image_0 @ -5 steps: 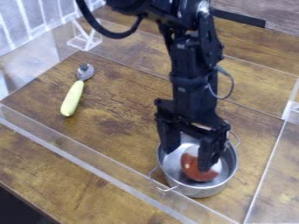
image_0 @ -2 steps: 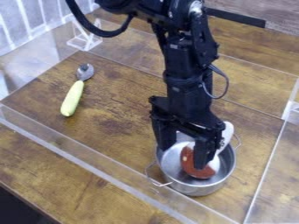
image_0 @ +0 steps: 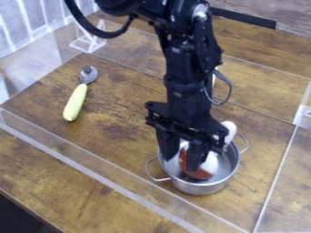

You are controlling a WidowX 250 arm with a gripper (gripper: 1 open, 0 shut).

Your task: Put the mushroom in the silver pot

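Reaching down over the silver pot (image_0: 201,184), the black gripper (image_0: 185,155) has its fingers around the mushroom (image_0: 198,166), which sits inside the pot; whether they pinch it, I cannot tell. Well apart, the yellow-green-handled spoon (image_0: 78,98) lies on the wooden table (image_0: 119,118).

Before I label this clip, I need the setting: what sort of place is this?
Probably a robot test bench made up as a play kitchen: a wooden tabletop, a small silver pot and a yellow-green-handled spoon.
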